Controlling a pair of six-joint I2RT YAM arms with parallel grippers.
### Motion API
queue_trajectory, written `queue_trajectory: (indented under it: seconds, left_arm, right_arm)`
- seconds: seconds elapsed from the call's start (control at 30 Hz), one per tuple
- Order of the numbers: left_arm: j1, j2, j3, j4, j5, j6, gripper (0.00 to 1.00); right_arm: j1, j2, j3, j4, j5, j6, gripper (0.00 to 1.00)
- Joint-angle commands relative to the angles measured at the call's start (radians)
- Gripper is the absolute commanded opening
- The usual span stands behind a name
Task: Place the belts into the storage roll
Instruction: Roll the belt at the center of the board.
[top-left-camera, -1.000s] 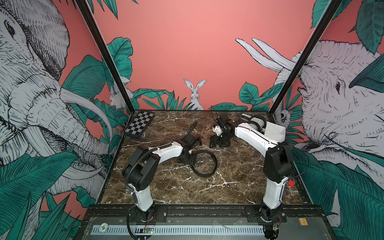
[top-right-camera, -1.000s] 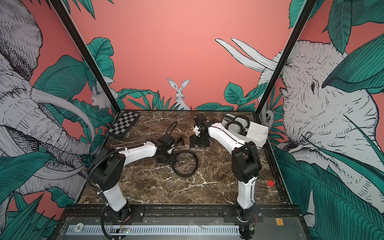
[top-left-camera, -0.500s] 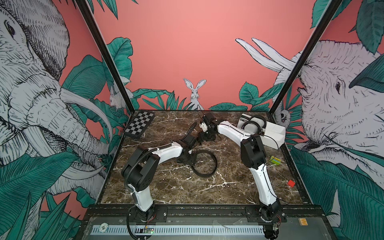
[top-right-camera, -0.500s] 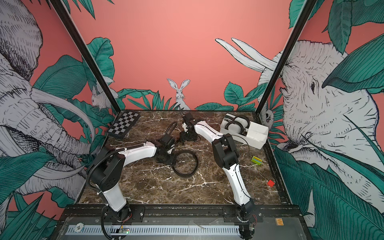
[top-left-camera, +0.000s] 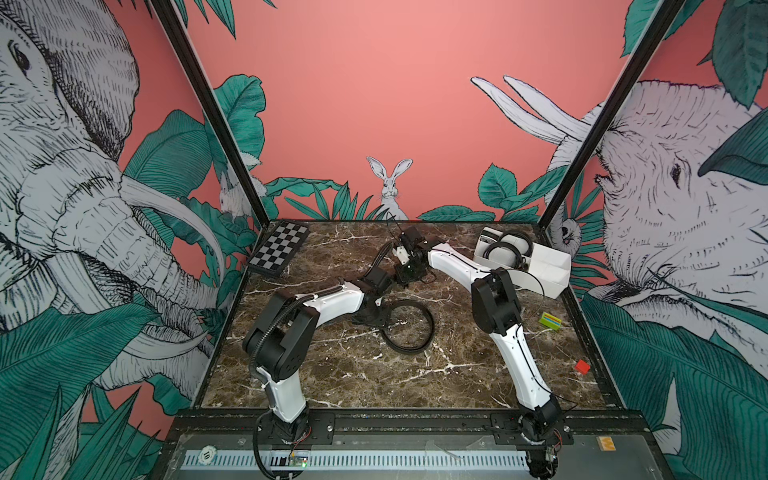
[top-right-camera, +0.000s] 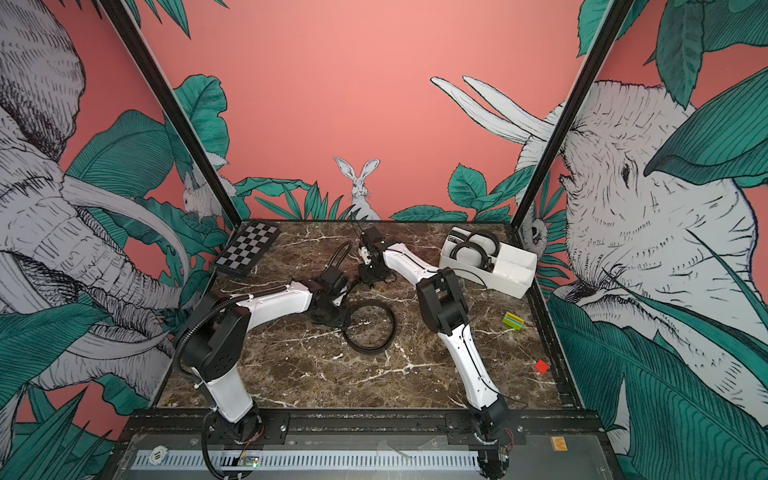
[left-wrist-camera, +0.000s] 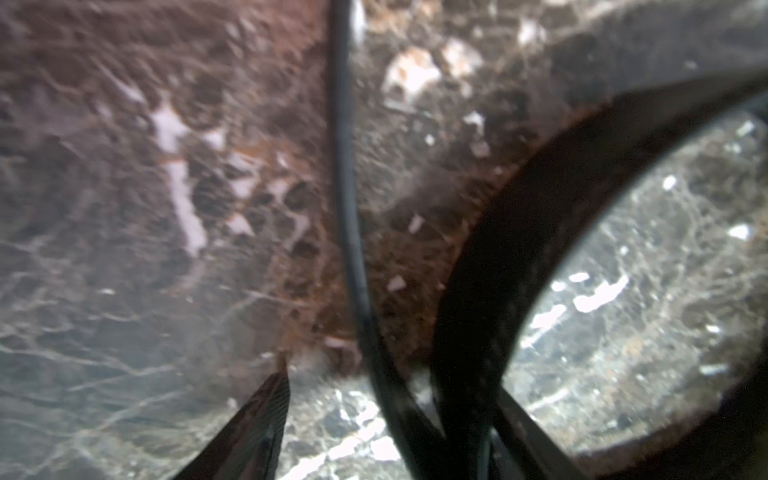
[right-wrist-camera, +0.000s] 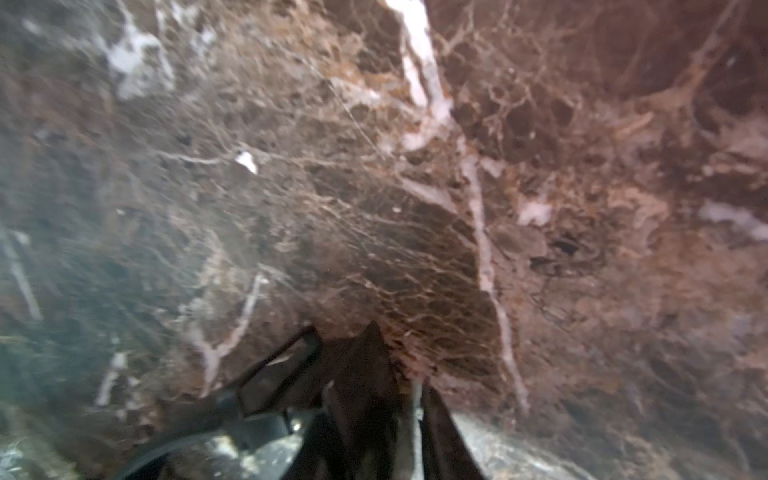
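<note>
My left tool (top-left-camera: 371, 318) stood on the worktop (top-left-camera: 332, 382) with its fingers spread, and in the wrist view the strap of the loose belt (top-left-camera: 431, 328) ran between them. My right tool (top-left-camera: 409, 276) was down just beyond it, its fingers close together beside what looked like a buckle (right-wrist-camera: 282, 365). I could not tell whether they pinched anything. The belt lay in an open loop mid-worktop, well apart from the storage roll (top-left-camera: 548, 274) at the far right corner. The coiled belts (top-left-camera: 505, 251) sat in its far compartments.
</note>
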Motion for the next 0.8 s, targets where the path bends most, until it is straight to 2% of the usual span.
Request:
queue_trajectory:
  seconds: [0.0,0.03,0.17,0.33,0.4,0.53,0.6,0.77]
  left_arm:
    - [0.022,0.083,-0.031,-0.052,-0.050,0.002,0.71]
    - [0.022,0.090,-0.031,-0.052,-0.050,0.001,0.71]
    - [0.023,0.098,-0.041,-0.039,-0.023,-0.008,0.70]
    - [0.019,0.073,-0.049,-0.039,0.007,-0.012,0.70]
    - [0.008,0.040,-0.037,-0.052,0.009,-0.011,0.74]
    - [-0.075,-0.086,0.033,-0.107,-0.065,0.006,0.81]
    - [-0.149,-0.136,0.078,-0.121,-0.092,0.027,0.83]
    - [-0.258,-0.126,0.159,-0.081,0.033,0.080,0.83]
  right_arm:
    - [-0.011,-0.056,-0.083,-0.007,0.074,-0.043,0.16]
    - [-0.016,-0.088,-0.131,0.001,0.086,-0.049,0.09]
    - [-0.028,-0.211,-0.299,0.015,0.122,-0.086,0.00]
    - [-0.029,-0.319,-0.480,0.043,0.115,-0.087,0.00]
    - [-0.031,-0.331,-0.510,0.037,0.104,-0.077,0.00]
    - [-0.030,-0.341,-0.539,0.038,0.089,-0.055,0.00]
    - [-0.031,-0.344,-0.545,0.032,0.092,-0.046,0.00]
    - [-0.035,-0.360,-0.583,0.043,0.091,-0.029,0.00]
